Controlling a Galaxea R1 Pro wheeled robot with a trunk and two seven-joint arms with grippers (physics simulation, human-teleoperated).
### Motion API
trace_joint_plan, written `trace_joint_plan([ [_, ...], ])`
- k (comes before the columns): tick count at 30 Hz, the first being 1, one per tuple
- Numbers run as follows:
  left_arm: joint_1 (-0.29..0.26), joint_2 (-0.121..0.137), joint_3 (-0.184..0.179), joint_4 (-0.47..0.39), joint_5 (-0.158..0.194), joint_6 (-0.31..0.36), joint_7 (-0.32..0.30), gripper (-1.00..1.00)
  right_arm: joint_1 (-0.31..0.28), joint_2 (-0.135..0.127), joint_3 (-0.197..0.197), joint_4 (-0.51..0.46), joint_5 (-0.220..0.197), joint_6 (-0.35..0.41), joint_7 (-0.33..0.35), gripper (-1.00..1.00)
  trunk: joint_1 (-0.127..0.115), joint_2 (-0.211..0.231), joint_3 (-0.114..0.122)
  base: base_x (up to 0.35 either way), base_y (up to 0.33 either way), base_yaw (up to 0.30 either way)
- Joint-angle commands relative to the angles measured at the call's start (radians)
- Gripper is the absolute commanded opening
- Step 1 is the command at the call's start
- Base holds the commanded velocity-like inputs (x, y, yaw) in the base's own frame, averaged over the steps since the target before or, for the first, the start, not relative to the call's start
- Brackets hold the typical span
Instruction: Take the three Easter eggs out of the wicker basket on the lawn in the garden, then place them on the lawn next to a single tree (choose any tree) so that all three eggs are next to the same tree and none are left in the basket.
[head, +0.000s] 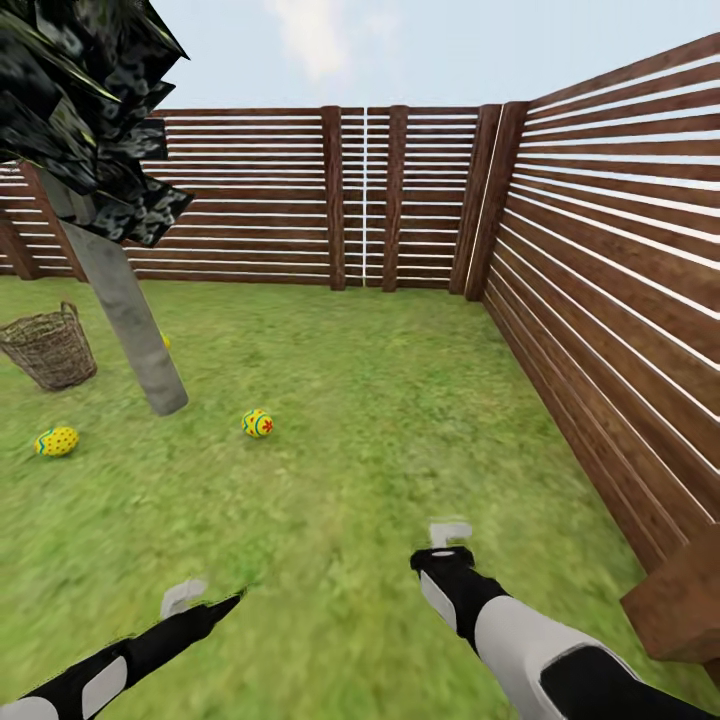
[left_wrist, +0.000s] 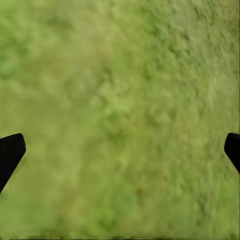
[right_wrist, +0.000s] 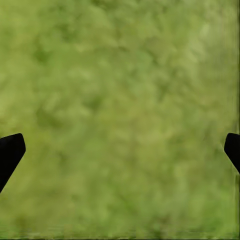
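On the lawn (head: 380, 420) a pale grey tree (head: 130, 310) with dark mottled leaves leans at the left. An Easter egg (head: 257, 423) lies just right of the trunk's base and another egg (head: 56, 441) lies to its left. A yellow sliver of a third egg (head: 165, 341) peeks out from behind the trunk. The wicker basket (head: 48, 348) stands upright left of the tree; its inside is hidden. My left gripper (head: 185, 597) and right gripper (head: 449, 533) hover low over the near grass, well short of the eggs. Both are open, with only grass between the left fingertips (left_wrist: 11, 150) and the right fingertips (right_wrist: 11, 150).
A brown slatted fence (head: 610, 260) runs along the right side and across the back (head: 260, 200), meeting in a corner. A brown wooden block (head: 680, 600) juts in at the lower right beside my right arm. Open grass stretches from my arms to the tree.
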Motion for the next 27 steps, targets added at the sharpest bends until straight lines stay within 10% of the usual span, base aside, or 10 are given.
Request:
trace_joint_plan([
  [1, 0.0, -0.006, -0.009, 0.02, 0.008, -0.009, -0.002, 1.0, -0.001, -0.001, 0.01, 0.033, -0.007, -0.015, -0.005, 1.0, -0.004, 0.007, 0.003, 0.0, 0.0, 0.0],
  [12, 0.005, -0.057, -0.04, 0.172, 0.007, -0.055, 0.101, 1.0, 0.083, -0.009, 0.011, 0.226, -0.004, -0.203, 0.033, 1.0, -0.046, 0.084, 0.037, 0.0, 0.0, 0.0],
  [27, 0.064, -0.104, -0.074, 0.197, 0.004, -0.072, 0.313, 1.0, 0.214, -0.12, 0.015, 0.23, 0.002, -0.233, 0.278, 1.0, -0.104, 0.189, 0.084, 0.0, 0.0, 0.0],
])
